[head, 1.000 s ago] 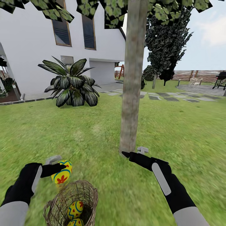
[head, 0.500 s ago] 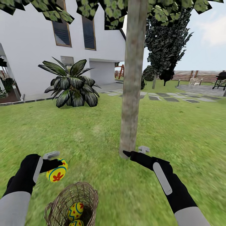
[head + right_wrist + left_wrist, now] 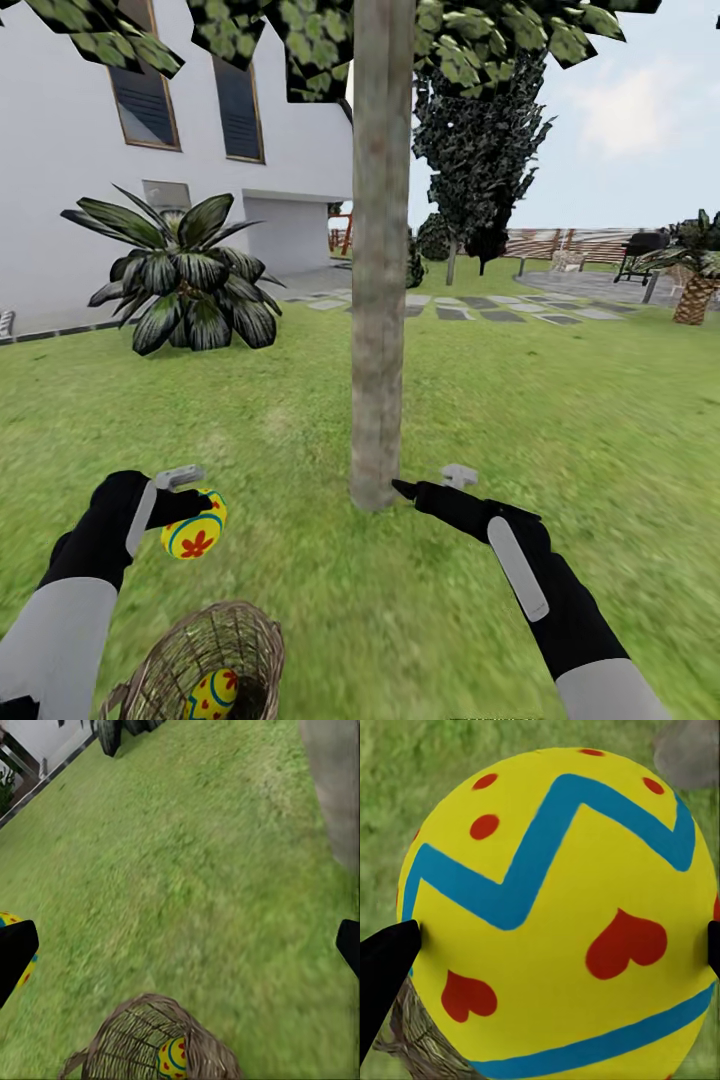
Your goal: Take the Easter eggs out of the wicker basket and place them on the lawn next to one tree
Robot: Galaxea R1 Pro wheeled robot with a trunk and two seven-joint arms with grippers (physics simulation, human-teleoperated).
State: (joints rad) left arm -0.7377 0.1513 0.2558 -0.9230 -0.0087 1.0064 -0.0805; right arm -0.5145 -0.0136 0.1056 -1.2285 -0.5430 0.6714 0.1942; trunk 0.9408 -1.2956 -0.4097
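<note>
White house [image 3: 80,200], slat fence [image 3: 590,243], paving [image 3: 470,308]

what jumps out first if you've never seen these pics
The yellow egg with red flowers, clamped in the left gripper above the grass just left of the tree. Below it sits the basket with another egg inside, while the right gripper hangs open at the trunk's base.

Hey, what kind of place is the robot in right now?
A house's garden, rendered in simulation. Green lawn spreads around a bare-trunked tree, a white house stands behind, and a slatted wooden fence closes the far side, with paving stones crossing the grass.
</note>
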